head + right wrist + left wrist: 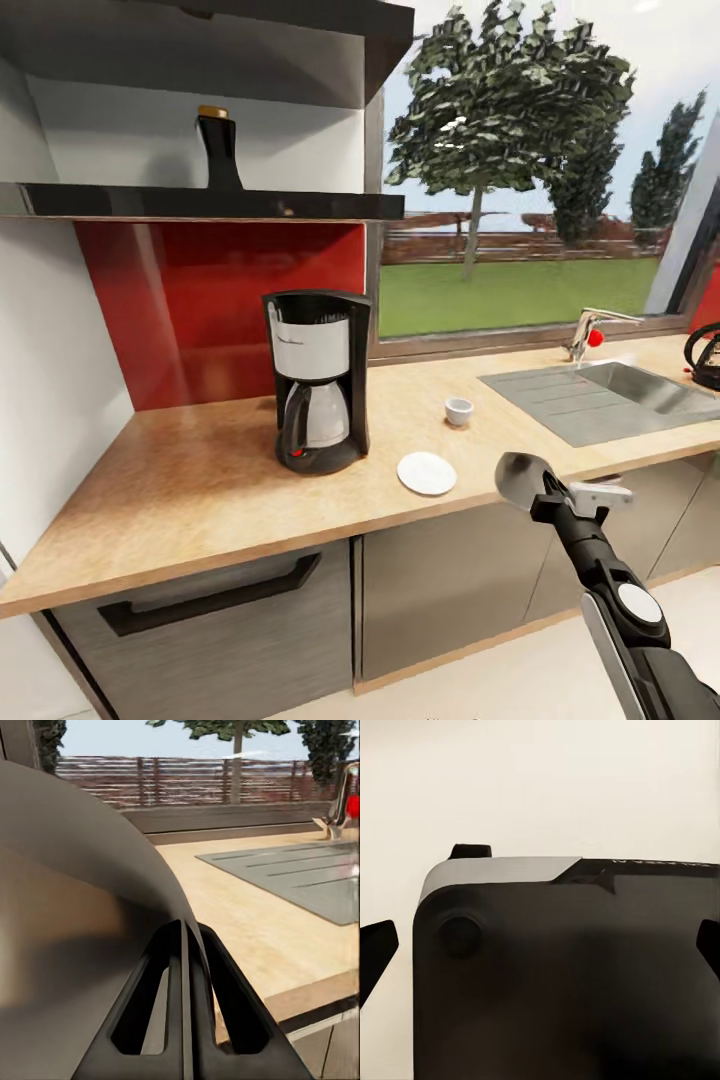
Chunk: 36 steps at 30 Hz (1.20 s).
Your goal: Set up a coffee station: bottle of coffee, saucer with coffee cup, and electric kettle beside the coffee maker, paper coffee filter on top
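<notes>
**Filter in the R pincer: risks on the way to the machine**

The right gripper (545, 498) is closed tight, its two fingers pressed together on the edge of a thin grey curved sheet. I take this for the paper coffee filter (522, 476), which it holds in the air in front of the countertop (200, 480), not over it. The right wrist view shows the grip is only at the rim of the filter (75, 907). So the paper can bend or slip out if the arm swings fast.

The left gripper (540, 952) has its fingertips wide apart w/ nothing between them. A dark body of the robot lies in front of it.

The closest things are the saucer (427, 472) and, a bit further back, the coffee cup (458, 411). They are apart, and the cup is not yet on the saucer. A low path toward the coffee maker (318, 380) passes over both, so the filter or the wrist may knock them. I would go high.

The machine's top is narrow, and an off-centre release lets the filter slide down behind it.

The bottle of coffee (218, 150) stands on the shelf (200, 203) above the machine, and a too high approach may hit that shelf. The electric kettle (706, 355) is far right, past the sink (600, 395).
</notes>
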### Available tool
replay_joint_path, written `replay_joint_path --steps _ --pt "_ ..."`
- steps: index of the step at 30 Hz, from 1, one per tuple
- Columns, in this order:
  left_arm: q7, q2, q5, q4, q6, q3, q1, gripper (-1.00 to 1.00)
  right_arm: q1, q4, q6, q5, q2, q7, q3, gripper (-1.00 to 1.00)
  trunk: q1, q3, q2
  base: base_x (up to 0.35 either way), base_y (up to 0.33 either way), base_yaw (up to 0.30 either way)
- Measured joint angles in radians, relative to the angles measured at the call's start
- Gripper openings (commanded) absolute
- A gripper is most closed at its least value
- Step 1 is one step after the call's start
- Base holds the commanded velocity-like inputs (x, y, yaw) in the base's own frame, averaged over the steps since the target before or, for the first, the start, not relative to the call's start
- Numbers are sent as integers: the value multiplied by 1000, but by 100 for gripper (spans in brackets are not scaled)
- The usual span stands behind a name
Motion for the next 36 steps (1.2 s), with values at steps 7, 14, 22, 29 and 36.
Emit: replay_joint_path --steps 7,14,22,29,36 --pt "0 0 0 0 0 0 0 100 0 0 0 0 0 0 0 -100 0 0 0 0 150 -135" --pt "0 0 0 0 0 0 0 100 0 -1 -1 0 0 0 0 -100 0 0 0 0 295 -10" --pt "-1 0 0 0 0 0 0 100 0 -1 -1 0 0 0 0 -100 0 0 0 -8 292 -1" --pt "0 -1 0 0 1 -1 0 100 0 -1 -1 0 0 0 0 -100 -11 9 21 -13 66 0" --pt "1 -1 -1 0 1 40 0 100 0 -1 -1 0 0 0 0 -100 -38 31 70 -1 4 0"
